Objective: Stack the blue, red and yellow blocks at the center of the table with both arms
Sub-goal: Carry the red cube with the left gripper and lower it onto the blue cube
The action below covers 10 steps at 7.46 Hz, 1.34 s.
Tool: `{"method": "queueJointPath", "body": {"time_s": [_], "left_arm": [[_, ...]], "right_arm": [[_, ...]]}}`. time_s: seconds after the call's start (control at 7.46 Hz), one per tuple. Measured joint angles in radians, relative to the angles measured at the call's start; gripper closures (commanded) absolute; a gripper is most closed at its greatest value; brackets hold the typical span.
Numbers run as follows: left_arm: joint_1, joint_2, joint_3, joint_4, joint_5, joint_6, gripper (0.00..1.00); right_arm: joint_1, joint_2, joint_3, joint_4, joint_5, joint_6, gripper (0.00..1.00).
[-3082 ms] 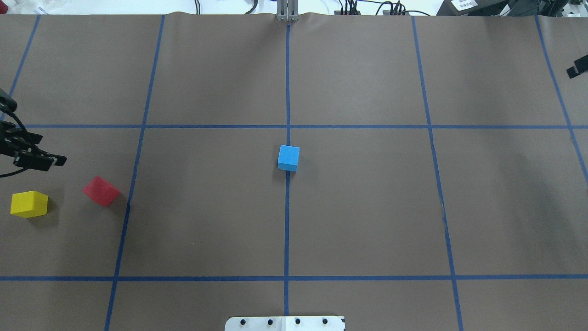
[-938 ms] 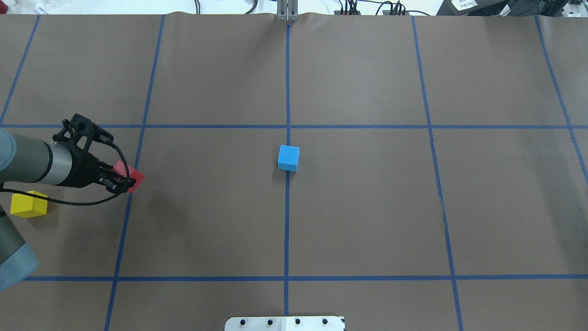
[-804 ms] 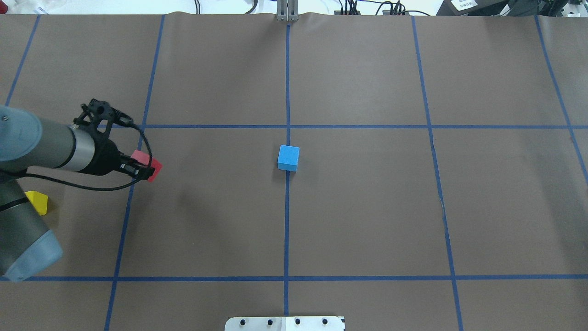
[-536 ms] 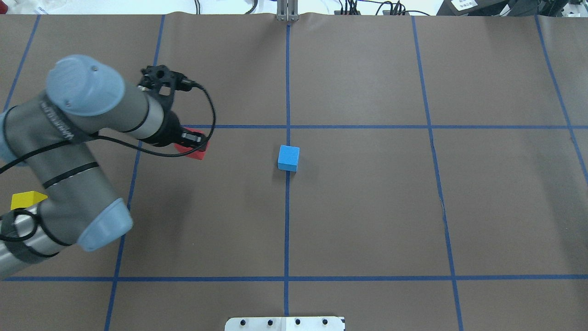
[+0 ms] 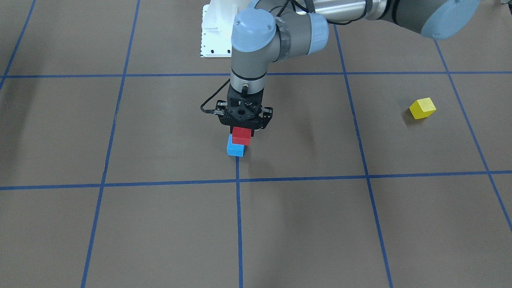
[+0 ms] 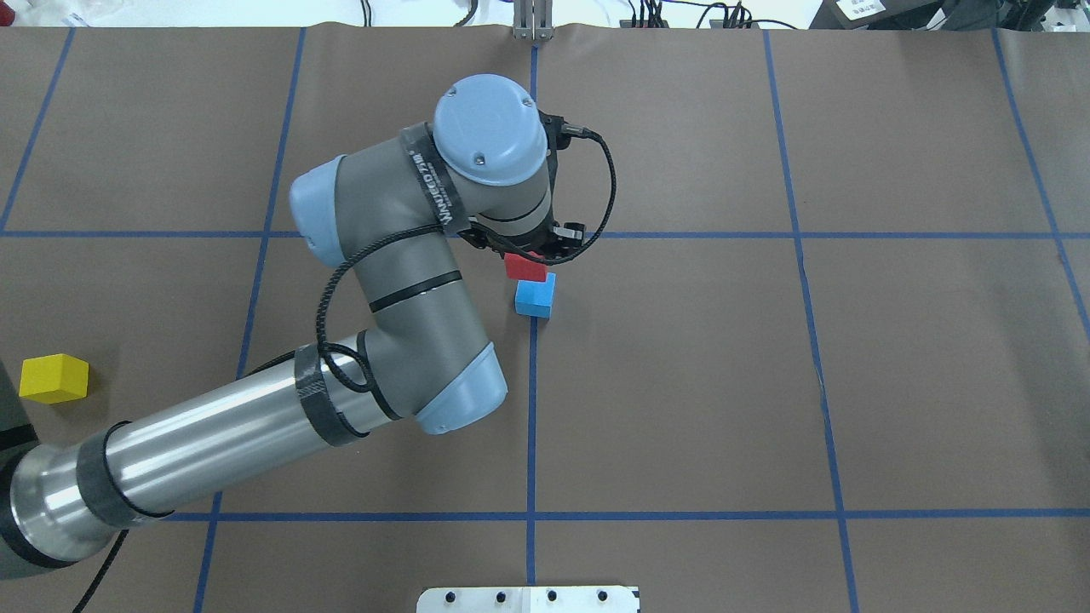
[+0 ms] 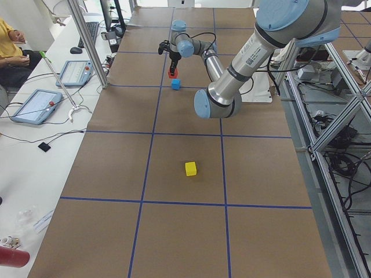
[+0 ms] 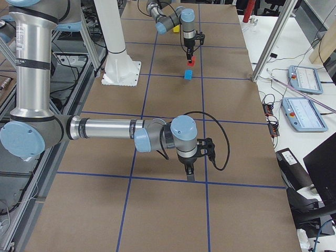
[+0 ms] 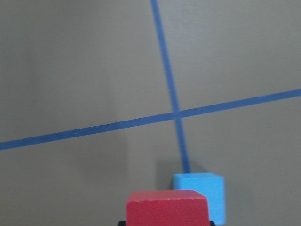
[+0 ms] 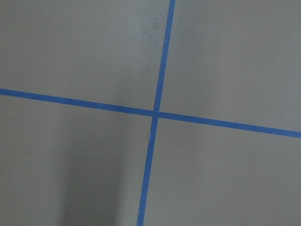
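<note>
Red block (image 5: 241,138) is clamped between left gripper (image 5: 242,129) fingers, blue block (image 5: 235,150) just below them on brown, blue-taped table (image 5: 120,224). Yellow block (image 5: 422,108) is seen well apart from them; right gripper (image 8: 189,177) state cannot be told.

Brown bench (image 6: 681,383), gridded with blue tape lines (image 6: 664,515). A red block (image 5: 241,136), a sky-blue block (image 5: 235,150), a yellow block (image 5: 422,108). Black left claw (image 5: 241,132) on a grey arm (image 6: 409,281) with pale blue caps.

1. Your table (image 6: 681,383) wears brown paper, crossed by blue tape lines (image 6: 531,426).
2. Beside it, your white bench (image 7: 23,185) carries two tablets (image 7: 36,106) and loose cables (image 7: 64,136).
3. An aluminium post (image 7: 88,43) stands at the bench's edge.
</note>
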Motion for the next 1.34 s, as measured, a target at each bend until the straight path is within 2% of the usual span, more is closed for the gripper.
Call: {"method": "queueJointPath", "body": {"time_s": [0.27, 0.8, 1.07, 1.21, 1.34], "left_arm": [[0.02, -0.02, 0.05, -0.015, 0.018, 0.019, 1.0], [0.036, 0.006, 0.059, -0.045, 0.034, 0.041, 1.0], [0.04, 0.019, 0.062, -0.079, 0.037, 0.011, 0.93], [0.041, 0.022, 0.063, -0.084, 0.042, 0.003, 0.84], [0.041, 0.023, 0.064, -0.086, 0.045, 0.0, 0.54]], "right_arm": [[0.0, 0.001, 0.0, -0.001, 0.001, 0.0, 0.0], [0.0, 0.001, 0.001, 0.0, 0.002, 0.001, 0.0], [0.0, 0.001, 0.001, 0.0, 0.001, 0.002, 0.0], [0.0, 0.002, 0.001, 0.0, 0.001, 0.002, 0.0], [0.0, 0.002, 0.001, 0.0, 0.001, 0.002, 0.0]]}}
